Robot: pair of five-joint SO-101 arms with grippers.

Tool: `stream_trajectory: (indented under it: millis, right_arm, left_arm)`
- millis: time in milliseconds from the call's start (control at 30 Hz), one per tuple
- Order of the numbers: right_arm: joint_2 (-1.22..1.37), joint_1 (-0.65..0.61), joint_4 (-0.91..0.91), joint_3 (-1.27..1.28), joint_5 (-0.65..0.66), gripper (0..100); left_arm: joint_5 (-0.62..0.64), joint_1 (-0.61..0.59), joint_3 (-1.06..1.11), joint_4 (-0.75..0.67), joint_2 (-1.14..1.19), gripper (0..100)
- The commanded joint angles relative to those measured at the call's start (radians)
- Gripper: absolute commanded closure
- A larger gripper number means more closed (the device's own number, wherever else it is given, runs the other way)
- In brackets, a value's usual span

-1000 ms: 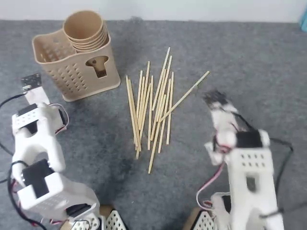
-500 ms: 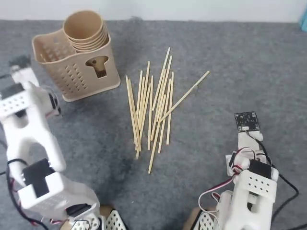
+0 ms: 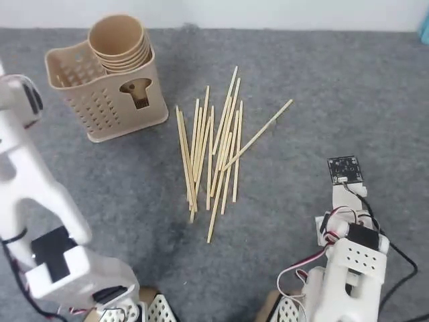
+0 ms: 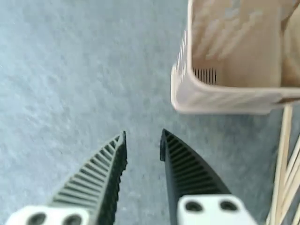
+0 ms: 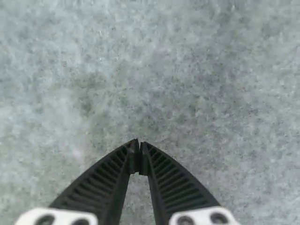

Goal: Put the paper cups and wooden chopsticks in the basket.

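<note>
Cups (image 3: pixel 119 39) stacked in the basket (image 3: pixel 100 111) to save room. Chopsticks (image 3: pixel 211 151) loose on the surface (image 3: pixel 335 80) beside it, easy to grab. Left claw (image 4: pixel 143 140) parted a little, right claw (image 5: pixel 139 157) pinched closed, both empty.

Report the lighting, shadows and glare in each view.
High view: soft, even light; basket and chopsticks cast only faint shadows on the grey cloth, no glare. Left wrist view: the basket wall is bright, the left pincer dark against the cloth. Right wrist view: flat light, no glare around the right pincer.
</note>
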Motion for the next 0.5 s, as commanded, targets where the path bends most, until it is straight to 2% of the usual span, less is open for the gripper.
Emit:
stream_trajectory:
  millis: [0, 100, 267, 467]
  right_arm:
    - [-0.021, 0.022, -0.016, -0.005, 0.023, 99.0]
    - [-0.021, 0.022, -0.010, -0.005, 0.026, 99.0]
    - [-0.028, 0.022, 0.005, -0.005, 0.028, 99.0]
    - [-0.028, 0.022, 0.005, -0.005, 0.028, 99.0]
  left_arm:
    - [0.038, 0.031, -0.131, 0.020, -0.054, 88]
    - [0.104, 0.037, -0.220, -0.018, -0.015, 88]
    - [0.120, 0.064, -0.323, -0.031, 0.118, 88]
    - [0.120, 0.101, -0.453, -0.034, 0.301, 75]
